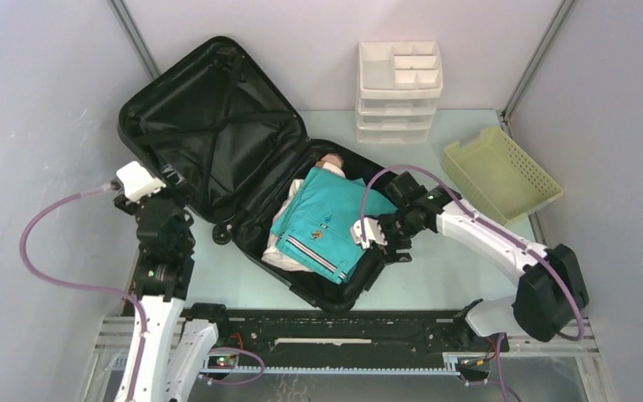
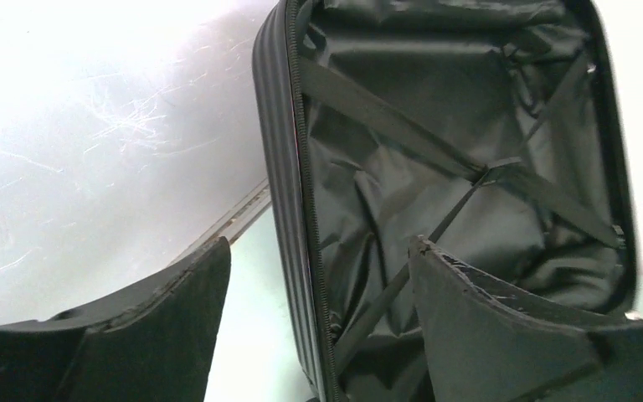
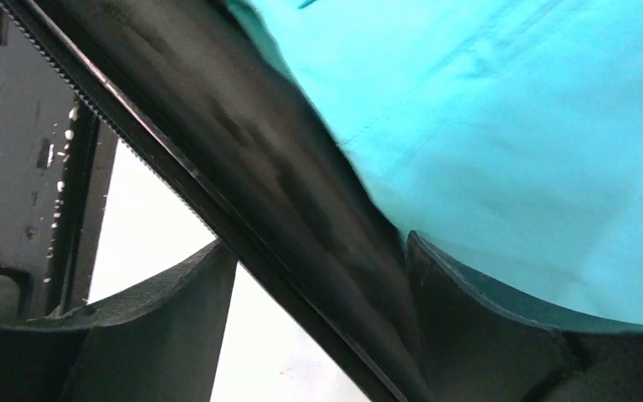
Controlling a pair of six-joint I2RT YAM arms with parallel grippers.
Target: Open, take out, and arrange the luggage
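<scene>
The black luggage [image 1: 209,126] lies open; its lid leans on the back-left wall and shows black lining with crossed straps [image 2: 469,176]. The base half [image 1: 335,297] holds a folded teal garment [image 1: 331,218] over white clothing [image 1: 280,253]. My left gripper [image 1: 167,186] is open at the lid's lower left edge; in the left wrist view the gripper [image 2: 322,251] has the ribbed rim [image 2: 280,167] between its fingers. My right gripper [image 1: 370,234] is open at the base's right wall; in the right wrist view the gripper [image 3: 318,247] straddles that wall [image 3: 243,151], one finger against the teal garment [image 3: 511,142].
A white three-tier drawer organizer [image 1: 399,92] stands at the back. A pale yellow perforated basket [image 1: 502,172] sits at the right. A beige object [image 1: 332,162] shows at the far end of the clothing. Grey walls close in on both sides.
</scene>
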